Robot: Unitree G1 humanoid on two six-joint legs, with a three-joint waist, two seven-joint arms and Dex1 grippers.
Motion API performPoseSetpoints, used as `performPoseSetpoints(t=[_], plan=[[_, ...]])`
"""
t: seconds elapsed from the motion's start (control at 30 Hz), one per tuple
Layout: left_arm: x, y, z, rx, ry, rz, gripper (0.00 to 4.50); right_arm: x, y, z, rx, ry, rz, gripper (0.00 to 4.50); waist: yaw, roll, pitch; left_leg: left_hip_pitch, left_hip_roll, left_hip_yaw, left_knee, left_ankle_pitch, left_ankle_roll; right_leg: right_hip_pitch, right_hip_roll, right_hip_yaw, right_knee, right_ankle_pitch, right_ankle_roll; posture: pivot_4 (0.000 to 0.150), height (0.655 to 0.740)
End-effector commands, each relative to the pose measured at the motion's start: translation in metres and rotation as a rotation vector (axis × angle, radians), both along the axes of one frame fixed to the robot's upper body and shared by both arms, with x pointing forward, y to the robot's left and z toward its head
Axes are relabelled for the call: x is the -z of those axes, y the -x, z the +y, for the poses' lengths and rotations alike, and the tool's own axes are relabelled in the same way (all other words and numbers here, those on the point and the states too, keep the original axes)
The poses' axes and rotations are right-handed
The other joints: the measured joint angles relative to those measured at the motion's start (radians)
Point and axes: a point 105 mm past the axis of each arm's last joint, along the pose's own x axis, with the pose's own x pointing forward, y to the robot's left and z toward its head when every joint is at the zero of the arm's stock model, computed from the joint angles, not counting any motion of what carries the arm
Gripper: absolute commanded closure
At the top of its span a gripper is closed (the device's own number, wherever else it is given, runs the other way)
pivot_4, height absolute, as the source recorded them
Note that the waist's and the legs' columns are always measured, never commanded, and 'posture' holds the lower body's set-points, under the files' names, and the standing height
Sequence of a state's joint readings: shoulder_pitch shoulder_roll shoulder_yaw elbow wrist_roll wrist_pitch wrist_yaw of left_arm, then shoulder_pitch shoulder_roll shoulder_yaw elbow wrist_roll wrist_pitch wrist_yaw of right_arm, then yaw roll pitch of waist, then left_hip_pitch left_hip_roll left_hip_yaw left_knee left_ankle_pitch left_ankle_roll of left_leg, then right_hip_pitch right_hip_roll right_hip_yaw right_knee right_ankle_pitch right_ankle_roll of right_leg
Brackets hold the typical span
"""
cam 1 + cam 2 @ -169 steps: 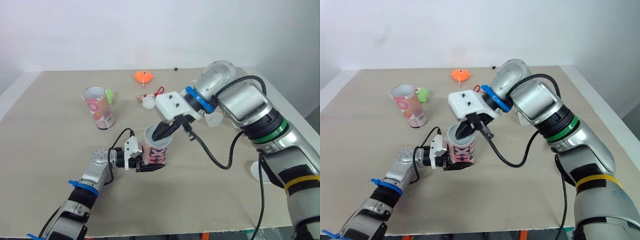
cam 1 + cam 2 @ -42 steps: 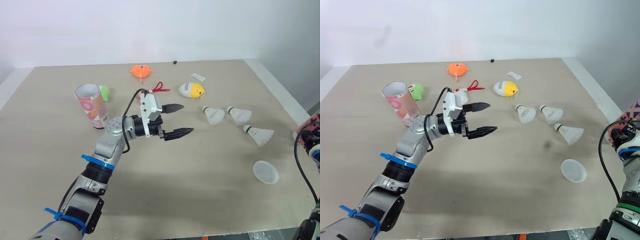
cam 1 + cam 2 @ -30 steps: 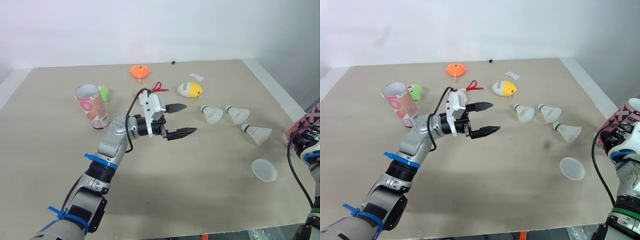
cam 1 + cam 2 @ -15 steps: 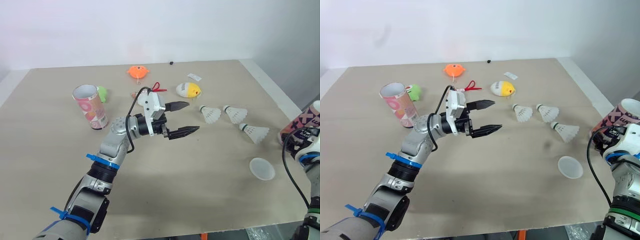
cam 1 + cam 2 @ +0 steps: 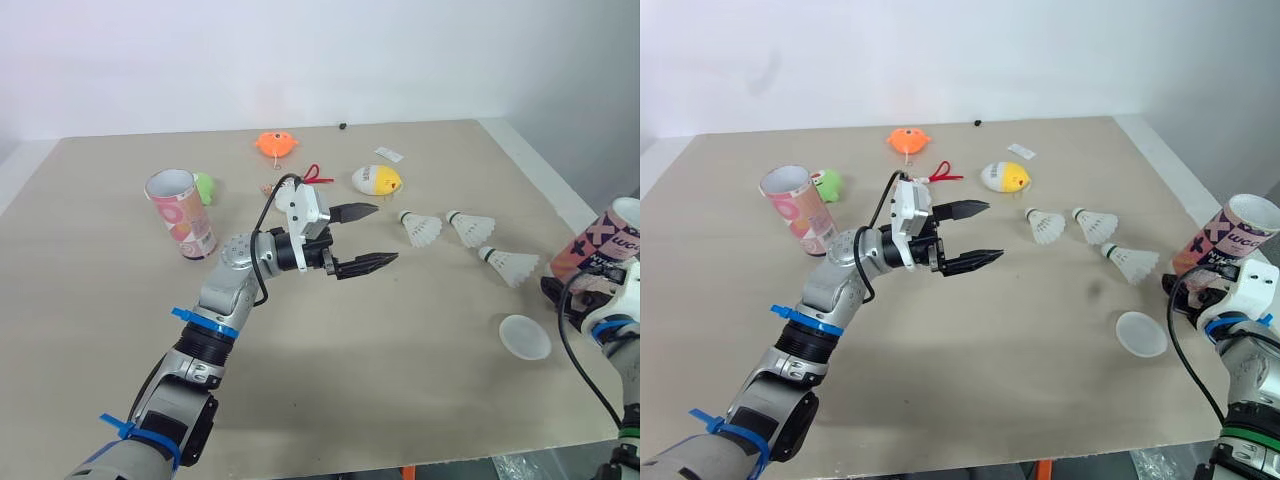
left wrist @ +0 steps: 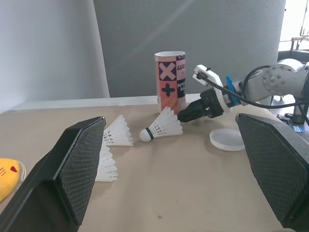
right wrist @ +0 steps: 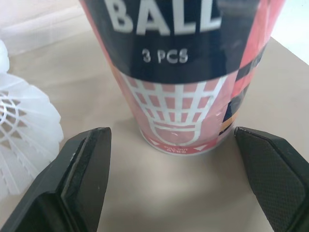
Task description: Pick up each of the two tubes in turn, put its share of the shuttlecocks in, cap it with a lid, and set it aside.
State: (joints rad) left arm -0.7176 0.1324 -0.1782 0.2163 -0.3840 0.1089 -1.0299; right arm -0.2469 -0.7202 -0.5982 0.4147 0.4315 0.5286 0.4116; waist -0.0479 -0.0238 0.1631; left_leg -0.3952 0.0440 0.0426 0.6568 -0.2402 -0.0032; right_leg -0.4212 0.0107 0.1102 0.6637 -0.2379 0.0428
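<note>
Two tubes: one (image 5: 182,213) stands open-topped well behind the left pincer (image 5: 385,233), whose fingers are spread wide on nothing. The other tube (image 5: 1225,238) stands upright just ahead of the right pincer (image 7: 171,140). Three shuttlecocks (image 5: 422,229) (image 5: 472,226) (image 5: 512,266) lie on the counter (image 5: 330,400) between the pincers, nearer the right one. One lid (image 5: 525,337) lies just beside it. The right wrist view adds the tube's "3 PCS" print and that pincer's fingers parted, clear of the tube. The left wrist view shows that pincer at the tube's foot.
</note>
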Motion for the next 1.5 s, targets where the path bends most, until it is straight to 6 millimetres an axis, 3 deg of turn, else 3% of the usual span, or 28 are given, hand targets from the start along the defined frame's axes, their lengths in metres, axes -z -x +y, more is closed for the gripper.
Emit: performPoseSetpoints(t=[0.03,0.23,0.37,0.53,0.67,0.73,0.8,0.93,1.1,1.2,1.3,1.5], plan=[[-0.013,0.001,0.004,-0.001,0.035,-0.04,0.0,-0.011,0.011,-0.01,0.007,0.034,-0.002,0.14,0.0,0.0,0.0,0.0,0.0,0.0,0.0,0.0,0.0,0.0,0.0,0.0,0.0,0.0,0.0,0.15,0.74],[-0.01,0.0,0.011,-0.014,0.006,-0.031,0.0,-0.02,0.032,-0.019,-0.022,0.07,0.024,0.14,0.002,0.0,0.0,-0.001,-0.001,0.0,0.0,0.0,0.0,0.0,0.0,0.001,0.0,-0.001,0.001,0.15,0.74],[0.001,0.004,0.022,-0.024,-0.046,-0.008,0.0,-0.044,0.04,-0.006,-0.145,0.057,-0.04,0.14,-0.001,0.001,0.0,-0.001,-0.001,-0.001,0.0,0.0,0.0,0.0,0.0,0.001,0.0,-0.001,0.001,0.15,0.74],[0.014,0.013,0.038,-0.06,-0.082,0.046,0.0,-0.091,0.046,0.066,-0.535,0.007,-0.194,0.14,-0.004,0.002,0.0,0.0,-0.001,-0.001,-0.001,0.0,0.0,0.0,0.0,0.002,0.0,0.0,0.001,0.15,0.74],[0.023,0.028,0.054,-0.108,-0.091,0.117,0.0,-0.111,0.059,0.158,-0.963,0.033,-0.216,0.14,-0.005,0.002,0.0,0.0,0.001,-0.003,-0.001,0.0,0.0,0.0,0.002,0.0,0.0,0.0,0.0,0.15,0.74],[0.029,0.032,0.069,-0.185,-0.103,0.144,0.0,-0.111,0.057,0.193,-1.096,0.067,-0.22,0.14,-0.009,0.0,0.001,0.0,0.002,-0.003,-0.001,0.0,0.0,0.0,0.002,0.0,0.0,0.0,0.0,0.15,0.74],[0.03,0.033,0.075,-0.224,-0.109,0.157,0.0,-0.111,0.055,0.205,-1.135,0.078,-0.226,0.14,-0.006,-0.002,0.003,0.001,0.002,-0.003,0.0,0.0,0.0,0.0,0.002,0.0,0.0,0.0,0.0,0.15,0.74],[0.035,0.043,0.119,-0.48,-0.083,0.196,0.0,-0.082,0.037,0.275,-1.309,0.092,-0.191,0.14,-0.012,-0.007,0.002,-0.002,0.001,-0.003,0.001,0.001,0.0,-0.001,0.001,-0.001,0.0,0.0,0.0,0.15,0.74],[0.053,0.077,0.145,-0.68,-0.103,0.262,0.0,-0.058,0.009,0.309,-1.349,0.173,-0.198,0.14,-0.008,-0.007,0.003,-0.006,0.003,-0.004,0.0,0.0,-0.002,-0.006,0.0,0.0,0.0,-0.002,-0.001,0.15,0.74],[0.057,0.092,0.158,-0.803,-0.095,0.266,0.0,-0.059,-0.005,0.324,-1.361,0.174,-0.237,0.14,0.0,-0.01,0.003,-0.007,0.003,-0.004,0.0,-0.001,-0.003,-0.006,-0.002,0.0,-0.001,-0.003,-0.002,0.15,0.74],[0.054,0.104,0.188,-1.068,-0.001,0.233,0.0,-0.066,-0.022,0.337,-1.366,0.156,-0.299,0.14,0.002,-0.013,0.003,-0.007,0.002,-0.004,0.0,-0.001,-0.003,-0.005,-0.005,-0.003,-0.001,-0.003,-0.001,0.15,0.74],[0.057,0.109,0.232,-1.389,0.158,0.234,0.0,-0.071,-0.035,0.344,-1.351,0.156,-0.351,0.14,0.003,-0.014,0.003,-0.007,0.0,-0.004,0.002,0.0,-0.002,-0.004,-0.005,-0.004,-0.001,-0.001,-0.002,0.15,0.74]])
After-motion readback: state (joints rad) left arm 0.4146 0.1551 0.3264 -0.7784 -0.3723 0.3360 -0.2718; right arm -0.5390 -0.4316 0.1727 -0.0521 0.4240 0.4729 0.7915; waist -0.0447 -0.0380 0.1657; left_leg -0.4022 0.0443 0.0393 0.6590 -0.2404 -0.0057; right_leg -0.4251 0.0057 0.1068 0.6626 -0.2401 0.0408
